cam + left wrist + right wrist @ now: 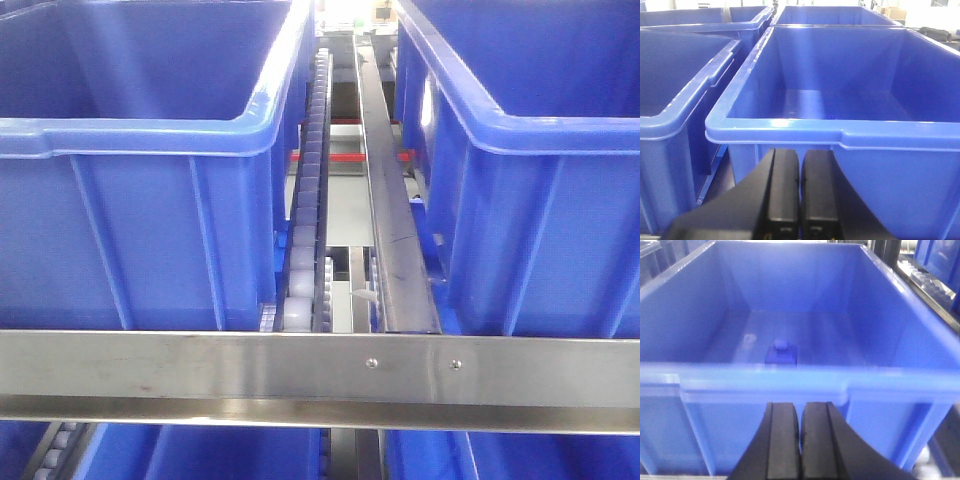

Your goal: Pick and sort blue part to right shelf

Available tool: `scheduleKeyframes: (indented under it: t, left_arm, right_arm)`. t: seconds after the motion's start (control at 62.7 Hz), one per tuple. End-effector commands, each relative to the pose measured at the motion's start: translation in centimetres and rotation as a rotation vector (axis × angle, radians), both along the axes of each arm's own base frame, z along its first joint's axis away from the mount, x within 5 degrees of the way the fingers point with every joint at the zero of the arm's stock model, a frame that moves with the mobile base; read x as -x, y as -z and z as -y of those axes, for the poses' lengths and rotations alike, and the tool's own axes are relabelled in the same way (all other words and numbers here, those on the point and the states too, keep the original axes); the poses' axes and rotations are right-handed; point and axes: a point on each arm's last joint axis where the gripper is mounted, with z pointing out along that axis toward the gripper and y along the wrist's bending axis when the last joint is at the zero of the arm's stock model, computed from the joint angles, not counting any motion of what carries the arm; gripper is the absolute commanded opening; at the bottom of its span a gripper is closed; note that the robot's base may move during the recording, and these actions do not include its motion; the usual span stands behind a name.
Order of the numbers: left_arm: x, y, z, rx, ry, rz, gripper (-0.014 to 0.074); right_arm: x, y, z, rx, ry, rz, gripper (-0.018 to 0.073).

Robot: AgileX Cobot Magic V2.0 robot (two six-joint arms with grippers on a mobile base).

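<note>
Blue part (781, 353) on the floor of a blue bin (760, 377), nub up, seen from the right wrist view. It lies straight ahead of the right pincer (800, 440), beyond the bin's near rim and lower down. Right pincer: jaws together, holding nothing, outside the bin. Left pincer (801, 192): jaws also together, empty, facing a different bin (790, 132) with only a tiny dark speck on its floor. Right arm looks the nearer to the part. Long axis of the part: crosswise, as far as blur allows. Front view shows the right shelf's steel rail (320, 368) and roller lane (305, 215) between bins. Likely next: open, clear the rim, descend.
</note>
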Motion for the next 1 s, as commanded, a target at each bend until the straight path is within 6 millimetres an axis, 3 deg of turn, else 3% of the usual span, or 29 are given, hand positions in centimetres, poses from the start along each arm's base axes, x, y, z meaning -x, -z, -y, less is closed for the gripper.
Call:
scheduleKeyframes:
  t: [0.0, 0.988]
  left_arm:
    - [0.1, 0.08, -0.12, 0.014, -0.012, 0.07, 0.0123]
    - [0.1, 0.08, -0.12, 0.014, -0.012, 0.07, 0.0123]
  right_arm:
    - [0.15, -0.83, 0.08, -0.013, 0.012, 0.151, 0.0129]
    - [0.19, -0.62, 0.07, -0.023, 0.012, 0.13, 0.0129]
